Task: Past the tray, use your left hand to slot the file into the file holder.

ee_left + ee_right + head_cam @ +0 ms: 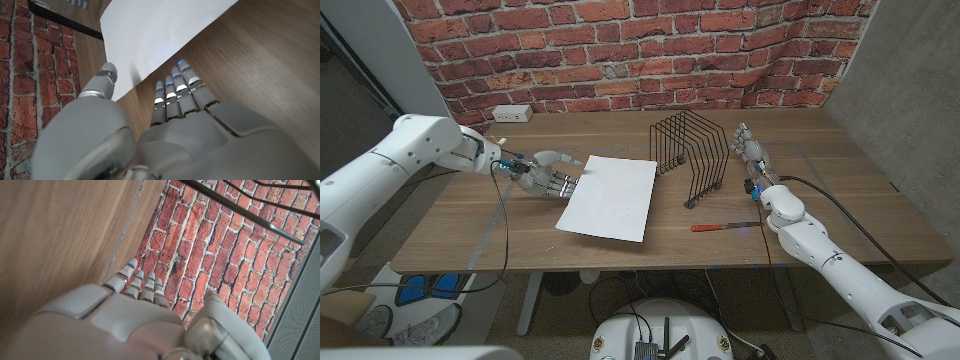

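File point(610, 197) near left hand point(546, 176), one file holder point(692, 156)

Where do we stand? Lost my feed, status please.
Left hand approaches white file, still over table. Right hand open beside black wire file holder. Red-handled tool lies clear of path.

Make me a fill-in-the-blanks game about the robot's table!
1. The file is the colour ____.
2. The robot's ____ hand reaches for the file's edge.
3. The black wire file holder stands between the file and the robot's ____ hand.
4. The wall behind the table is made of ____.

Missing words: white, left, right, brick
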`<state>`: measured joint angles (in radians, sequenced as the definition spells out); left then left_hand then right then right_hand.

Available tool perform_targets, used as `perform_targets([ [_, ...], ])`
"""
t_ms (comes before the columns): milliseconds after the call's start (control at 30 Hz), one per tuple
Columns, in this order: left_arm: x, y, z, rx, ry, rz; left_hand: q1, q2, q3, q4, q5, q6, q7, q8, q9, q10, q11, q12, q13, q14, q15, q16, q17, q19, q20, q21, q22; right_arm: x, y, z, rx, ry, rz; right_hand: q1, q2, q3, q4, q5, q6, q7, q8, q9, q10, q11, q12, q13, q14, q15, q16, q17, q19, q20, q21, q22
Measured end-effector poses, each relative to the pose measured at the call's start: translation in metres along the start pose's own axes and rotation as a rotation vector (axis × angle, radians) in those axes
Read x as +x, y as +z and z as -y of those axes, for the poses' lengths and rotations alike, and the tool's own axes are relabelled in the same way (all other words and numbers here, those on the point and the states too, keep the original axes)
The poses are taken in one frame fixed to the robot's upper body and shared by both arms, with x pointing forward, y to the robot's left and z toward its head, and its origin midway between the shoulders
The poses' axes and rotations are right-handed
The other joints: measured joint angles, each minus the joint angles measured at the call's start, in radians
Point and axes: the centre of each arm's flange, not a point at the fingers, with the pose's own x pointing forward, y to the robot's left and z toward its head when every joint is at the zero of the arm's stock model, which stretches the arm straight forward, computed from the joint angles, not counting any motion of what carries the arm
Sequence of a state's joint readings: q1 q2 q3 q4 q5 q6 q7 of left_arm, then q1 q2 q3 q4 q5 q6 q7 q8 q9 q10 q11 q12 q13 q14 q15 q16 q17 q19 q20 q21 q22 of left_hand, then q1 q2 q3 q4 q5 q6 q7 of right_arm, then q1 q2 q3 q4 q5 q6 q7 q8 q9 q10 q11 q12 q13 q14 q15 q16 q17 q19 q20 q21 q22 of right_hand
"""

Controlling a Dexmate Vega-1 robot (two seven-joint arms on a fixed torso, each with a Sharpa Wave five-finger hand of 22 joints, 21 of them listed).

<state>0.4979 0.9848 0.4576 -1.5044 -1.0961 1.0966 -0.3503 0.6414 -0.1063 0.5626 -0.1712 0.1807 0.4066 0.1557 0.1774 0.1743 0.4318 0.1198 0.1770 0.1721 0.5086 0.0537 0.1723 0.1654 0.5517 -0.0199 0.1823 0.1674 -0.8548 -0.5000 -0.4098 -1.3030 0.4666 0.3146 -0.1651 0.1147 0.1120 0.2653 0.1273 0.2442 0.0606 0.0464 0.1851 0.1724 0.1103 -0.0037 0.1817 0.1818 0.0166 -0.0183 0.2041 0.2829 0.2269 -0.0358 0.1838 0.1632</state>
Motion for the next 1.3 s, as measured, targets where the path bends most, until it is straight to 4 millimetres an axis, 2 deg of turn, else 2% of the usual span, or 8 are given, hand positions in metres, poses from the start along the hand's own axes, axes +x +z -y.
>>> perform_targets([
  [700, 0.021, -0.006, 0.011, -0.010, -0.054, -0.019, 0.043, 0.028, -0.008, 0.000, 0.000, 0.017, 0.001, 0.005, 0.000, 0.016, -0.009, 0.005, 0.000, 0.022, -0.014, 0.009, 0.000, 0.013, -0.004, 0.007, 0.000, -0.004, -0.002, 0.006, 0.000, -0.013, -0.004, 0.000, 0.000, 0.000, 0.000, 0.000, 0.002, -0.001, 0.000, 0.000, 0.000, 0.000, 0.000, 0.000, 0.000, 0.000, 0.000, 0.000, 0.005, -0.005, 0.000, 0.000],
  [1000, 0.028, -0.011, 0.015, -0.024, -0.063, -0.026, 0.077, 0.040, -0.012, -0.004, 0.000, 0.042, 0.001, 0.012, 0.000, 0.038, -0.031, 0.012, 0.000, 0.048, -0.033, 0.013, 0.000, 0.044, -0.017, 0.015, 0.000, -0.006, -0.003, 0.008, 0.002, -0.017, -0.006, -0.003, 0.003, 0.008, 0.000, 0.000, 0.001, -0.001, 0.000, 0.000, 0.000, 0.000, 0.000, 0.000, 0.000, 0.000, 0.000, -0.004, 0.005, -0.005, 0.000, 0.000],
  [1300, 0.031, -0.013, 0.019, -0.039, -0.055, -0.019, 0.144, 0.051, -0.017, -0.008, 0.004, 0.097, 0.003, 0.020, 0.000, 0.087, -0.069, 0.019, 0.003, 0.100, -0.077, 0.020, 0.000, 0.089, -0.037, 0.025, 0.003, -0.007, -0.003, 0.011, 0.003, -0.019, -0.008, -0.003, 0.003, 0.008, 0.000, 0.000, 0.002, -0.001, 0.000, 0.000, 0.000, 0.000, 0.000, 0.000, 0.000, 0.000, 0.000, -0.004, 0.005, -0.005, 0.000, 0.002],
])
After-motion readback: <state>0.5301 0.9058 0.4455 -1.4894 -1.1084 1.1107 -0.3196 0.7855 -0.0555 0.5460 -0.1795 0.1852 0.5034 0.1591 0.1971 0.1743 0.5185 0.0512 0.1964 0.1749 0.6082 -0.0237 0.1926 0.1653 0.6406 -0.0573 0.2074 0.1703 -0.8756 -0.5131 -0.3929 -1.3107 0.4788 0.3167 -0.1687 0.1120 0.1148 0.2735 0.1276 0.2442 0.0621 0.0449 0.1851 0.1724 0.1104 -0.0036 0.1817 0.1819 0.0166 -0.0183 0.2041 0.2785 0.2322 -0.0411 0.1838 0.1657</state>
